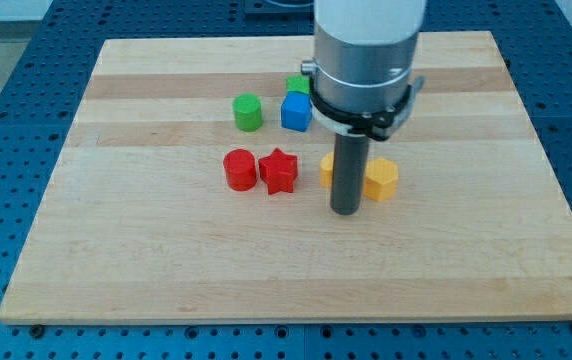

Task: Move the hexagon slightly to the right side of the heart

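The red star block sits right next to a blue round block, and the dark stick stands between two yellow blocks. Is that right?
Not quite. In the camera view, the round block beside the red star block is red, not blue. My tip does stand between two yellow blocks.

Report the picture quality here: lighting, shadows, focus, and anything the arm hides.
Camera view: even, soft lighting on the wooden board, no strong glare; blocks cast only faint shadows; focus is sharp on the red star and green block; the arm's grey body blocks the view's top centre, and my tip partly hides the yellow blocks.
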Controlling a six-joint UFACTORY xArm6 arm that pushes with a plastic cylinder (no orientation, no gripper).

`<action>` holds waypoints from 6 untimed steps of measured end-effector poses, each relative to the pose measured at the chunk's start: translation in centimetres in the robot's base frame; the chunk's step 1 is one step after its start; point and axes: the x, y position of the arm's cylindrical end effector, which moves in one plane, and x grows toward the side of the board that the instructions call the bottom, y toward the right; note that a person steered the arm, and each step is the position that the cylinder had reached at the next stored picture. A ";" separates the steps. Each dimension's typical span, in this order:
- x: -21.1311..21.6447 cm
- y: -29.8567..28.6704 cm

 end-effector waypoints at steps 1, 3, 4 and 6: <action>0.1 2.2; 0.1 4.5; -0.1 4.5; -1.2 4.5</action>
